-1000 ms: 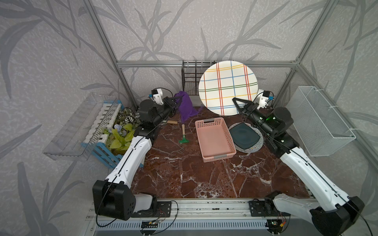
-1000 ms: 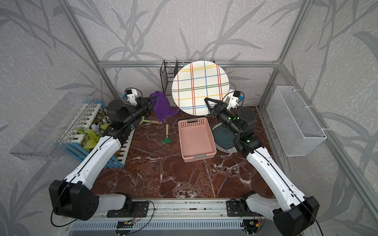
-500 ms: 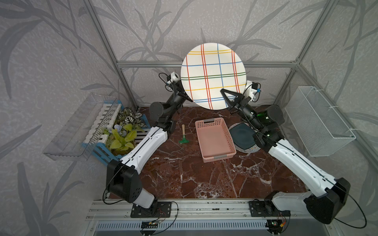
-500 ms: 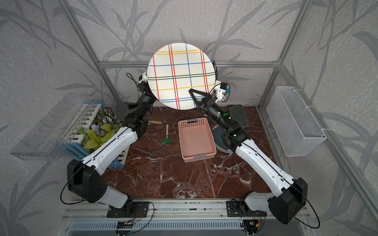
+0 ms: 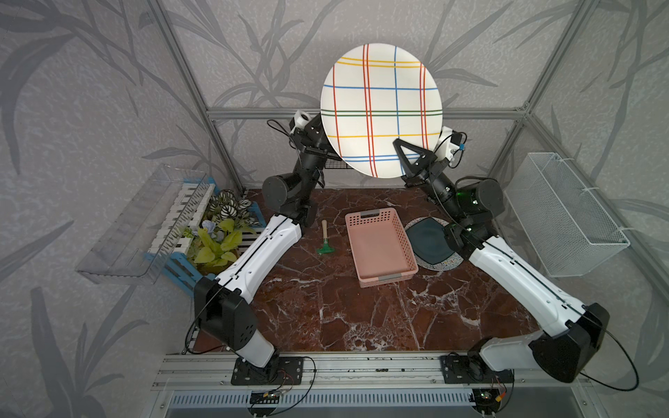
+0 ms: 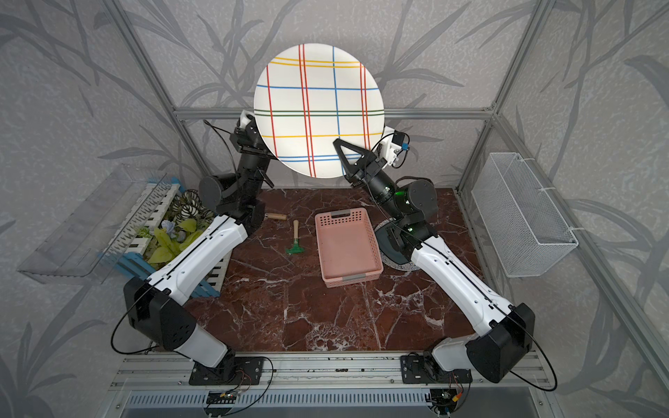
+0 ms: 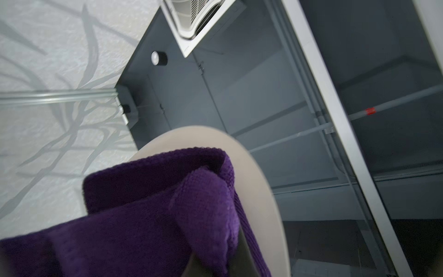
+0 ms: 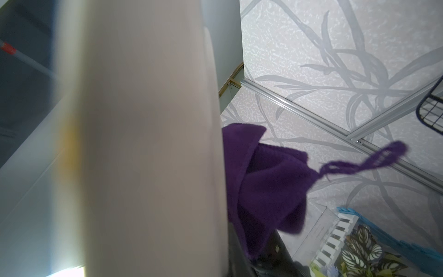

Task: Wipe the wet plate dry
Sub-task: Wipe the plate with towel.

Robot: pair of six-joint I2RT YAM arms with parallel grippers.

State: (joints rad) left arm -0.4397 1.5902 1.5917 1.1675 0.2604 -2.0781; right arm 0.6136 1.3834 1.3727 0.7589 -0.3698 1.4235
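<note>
A white plate (image 5: 380,108) with coloured crossing stripes is held up high at the back, its striped face toward both top views (image 6: 318,108). My right gripper (image 5: 400,144) is shut on its lower right rim, also in the other top view (image 6: 338,143). My left gripper (image 5: 316,139) reaches behind the plate's left edge, fingertips hidden. In the left wrist view the left gripper (image 7: 215,263) is shut on a purple cloth (image 7: 155,215) lying against the plate's plain back (image 7: 259,191). The right wrist view shows the plate (image 8: 143,144) edge-on with the cloth (image 8: 263,187) behind it.
On the marble table lie a pink basket (image 5: 378,246), a dark plate on a round mat (image 5: 429,242) and a green brush (image 5: 325,239). A plant crate (image 5: 221,235) and clear rack (image 5: 144,224) sit left. A white wire basket (image 5: 564,217) hangs right.
Both arms have risen. The plate has come up higher and nearer the camera. The left gripper carried the purple cloth from beside the plate to behind it.
</note>
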